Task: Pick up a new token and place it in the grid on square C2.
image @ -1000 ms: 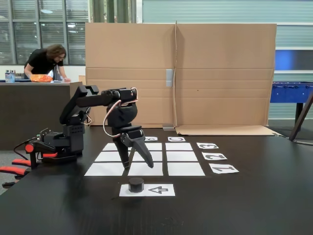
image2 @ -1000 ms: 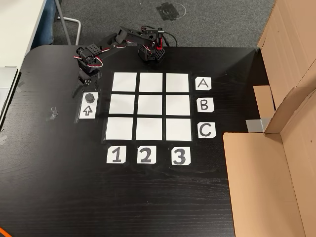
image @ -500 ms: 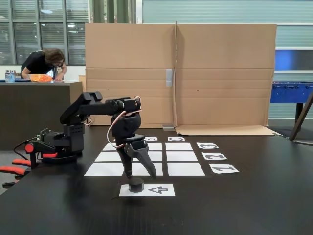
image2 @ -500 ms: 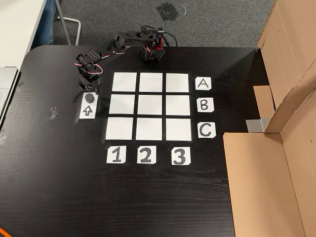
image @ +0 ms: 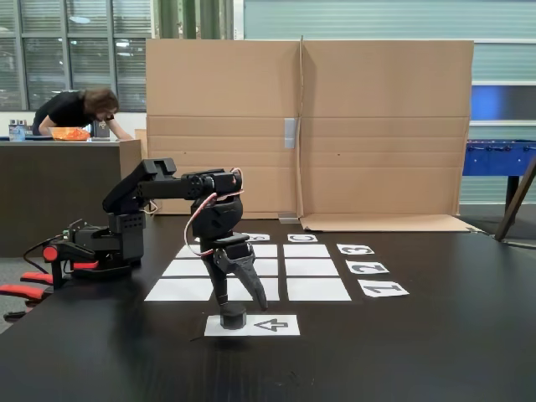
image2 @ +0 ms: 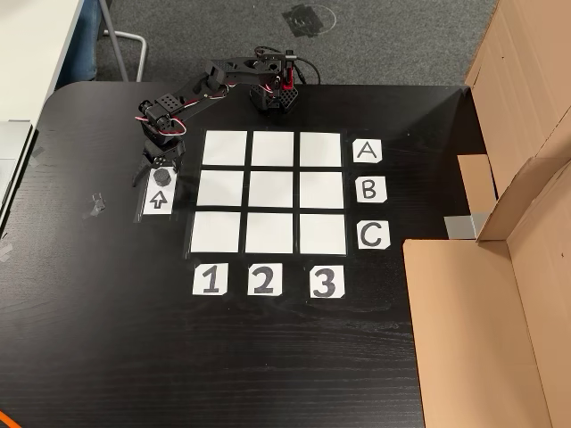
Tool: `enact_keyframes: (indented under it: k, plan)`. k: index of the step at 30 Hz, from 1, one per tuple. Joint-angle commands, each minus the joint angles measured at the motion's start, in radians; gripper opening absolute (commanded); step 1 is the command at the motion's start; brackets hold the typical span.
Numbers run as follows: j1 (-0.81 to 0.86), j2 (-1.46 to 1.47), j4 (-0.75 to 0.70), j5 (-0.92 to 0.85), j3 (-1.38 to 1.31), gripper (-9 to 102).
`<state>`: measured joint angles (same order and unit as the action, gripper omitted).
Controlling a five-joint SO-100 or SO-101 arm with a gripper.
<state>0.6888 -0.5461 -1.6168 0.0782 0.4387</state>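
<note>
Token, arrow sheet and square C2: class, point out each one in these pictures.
token (image: 233, 316): a fixed view, its side wall.
arrow sheet (image2: 158, 201): a fixed view, the printed arrow.
square C2 (image2: 269, 233): a fixed view, its middle.

We've got even, bright indoor light, soft sheen on the dark counter (image: 435, 335), both fixed views sharp, shadows faint.

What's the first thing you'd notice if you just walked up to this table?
Probably the black robot arm bending down at the left of the dark table, its pincer open just above a small black cap-shaped token on a white sheet printed with an arrow. Next, the three-by-three grid of white paper squares, with letter and number cards along two sides.
</note>
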Motion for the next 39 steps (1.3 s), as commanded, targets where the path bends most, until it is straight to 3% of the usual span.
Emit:
enact_keyframes:
  k: [1, 9, 17, 39]
  plan:
    - [0.002, -0.003, 0.009, 0.012, -0.046, 42]
    - [0.008, 0.017, 0.029, 0.015, -0.067, 16]
    - [0.011, 0.048, 0.029, 0.015, -0.104, -1]
    - [0.011, -0.147, -0.003, 0.008, -0.063, -1]
